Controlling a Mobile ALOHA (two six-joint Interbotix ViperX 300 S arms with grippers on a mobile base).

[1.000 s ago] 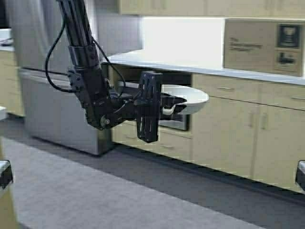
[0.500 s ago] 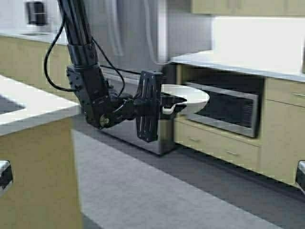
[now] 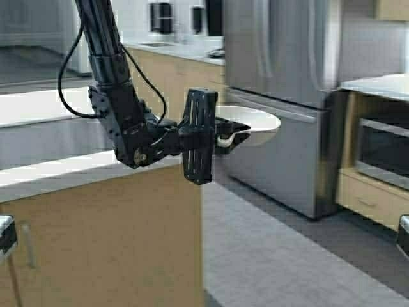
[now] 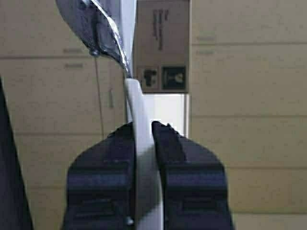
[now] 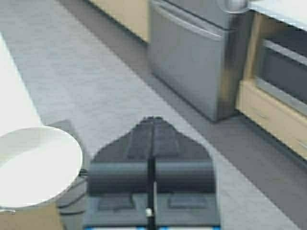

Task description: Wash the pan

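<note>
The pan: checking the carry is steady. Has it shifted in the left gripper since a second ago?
No. The pan sits the same in the left gripper; the robot has turned, so the refrigerator shows behind.

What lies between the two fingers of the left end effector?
The pan's handle, clamped edge-on between the left end effector's fingers; the left wrist view shows it.

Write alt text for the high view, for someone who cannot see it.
The left gripper holds the cream-white pan level by its handle in mid-air, above a kitchen floor, with a steel refrigerator behind and a counter at left.
</note>
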